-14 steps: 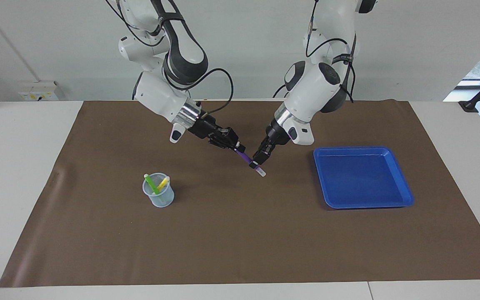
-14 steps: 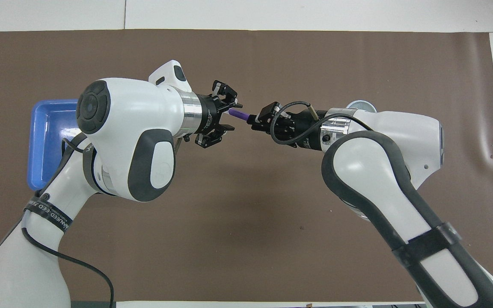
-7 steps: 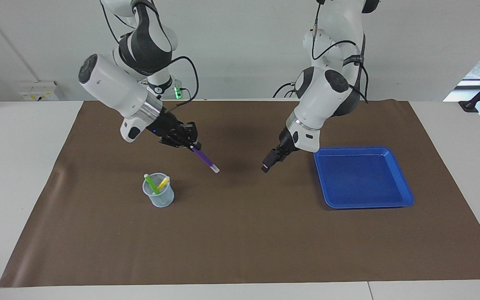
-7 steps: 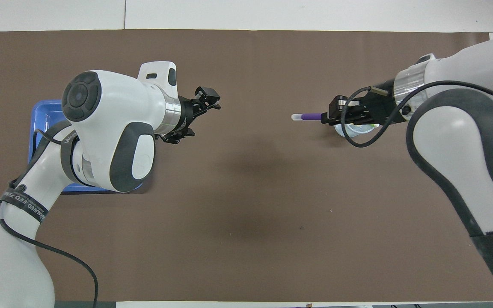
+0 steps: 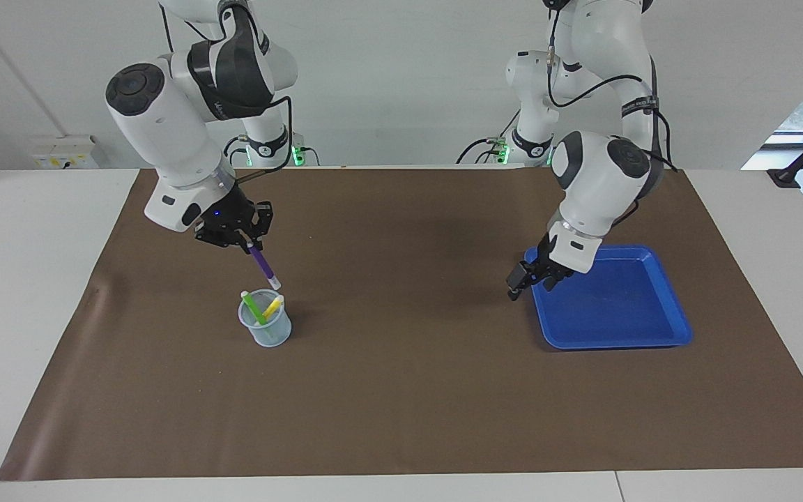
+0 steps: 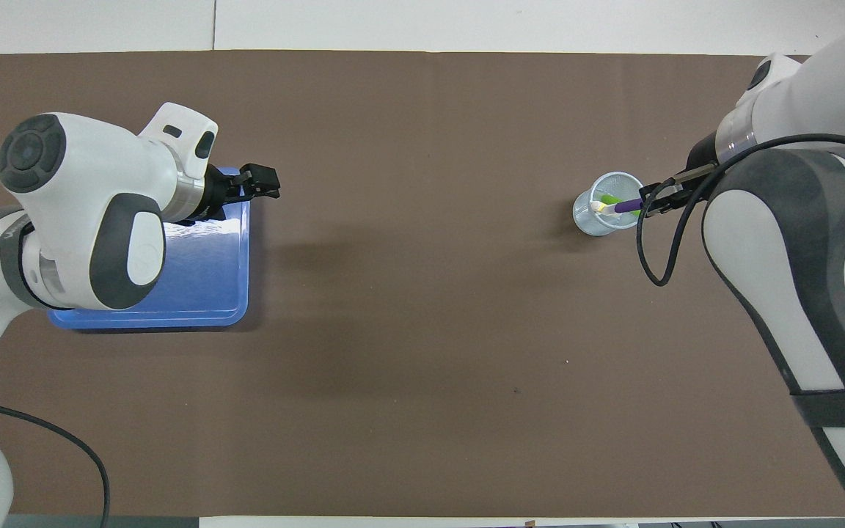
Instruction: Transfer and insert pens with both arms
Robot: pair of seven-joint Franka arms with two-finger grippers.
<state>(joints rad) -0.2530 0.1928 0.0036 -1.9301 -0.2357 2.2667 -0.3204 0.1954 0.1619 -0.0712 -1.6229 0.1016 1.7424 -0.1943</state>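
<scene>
The right gripper (image 5: 251, 244) is clamped on the top of the purple pen (image 5: 263, 265) and now hangs over the cup (image 5: 265, 328), where a second ago it was out over the middle of the mat, sharing that pen with the other arm. The pen slants down with its pale tip just above the cup's rim, on the side nearer the robots; from overhead the tip already lies across the cup's mouth. The handover is finished, and in my judgement what remains is to lower the pen and let it go.

The left gripper (image 5: 528, 277) has let go and drawn back toward its own end of the table; its fingers are apart and empty, over the edge of the tray (image 5: 659, 335) that faces the middle of the mat.

The cup is a small, see-through, pale blue tumbler that widens toward the top, thin-walled and probably light enough to tip if knocked. In it lean the green pen (image 5: 254, 309) and the yellow pen (image 5: 272, 307), crossed, each with a whitish end up. All three pens are slim, smooth, round sticks. The tray is shallow, glossy blue plastic with rounded corners and a raised lip, and holds nothing. Under everything lies a matte brown mat (image 5: 401, 404), flat apart from a slight wrinkle near the right arm's end.
</scene>
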